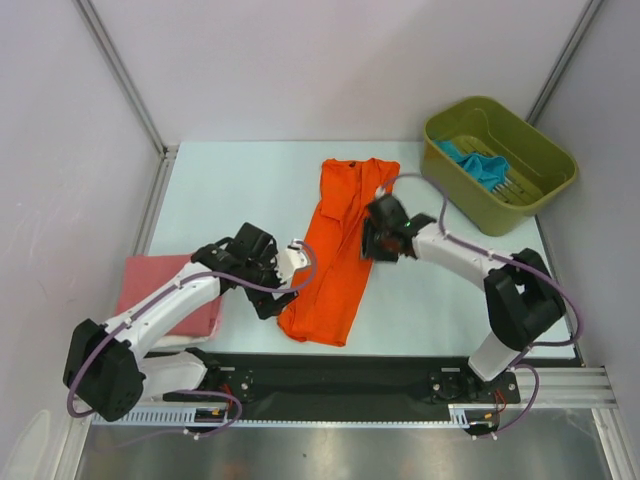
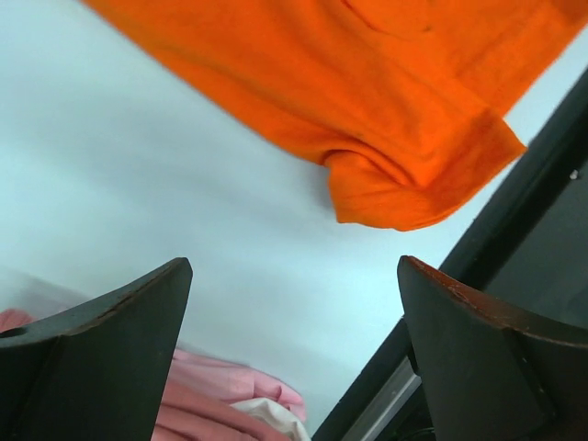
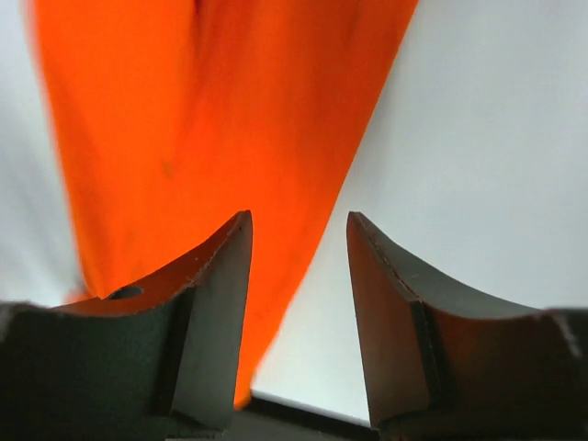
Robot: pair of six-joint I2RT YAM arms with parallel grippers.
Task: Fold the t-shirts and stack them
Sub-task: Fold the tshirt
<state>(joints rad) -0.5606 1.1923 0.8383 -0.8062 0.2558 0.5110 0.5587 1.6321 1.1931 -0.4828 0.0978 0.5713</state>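
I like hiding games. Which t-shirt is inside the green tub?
The crumpled teal-blue cloth t-shirt, in the olive-green plastic tub. The bright orange t-shirt and the folded pink t-shirt lie on the table.

Pale table with orange t-shirt mid-table, pink-topped pile left, olive bin far-right.

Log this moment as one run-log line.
orange t-shirt: folded lengthwise, mid-table | left hand: open, empty | right hand: half open, empty | pink t-shirt: folded, left | teal t-shirt: in green bin
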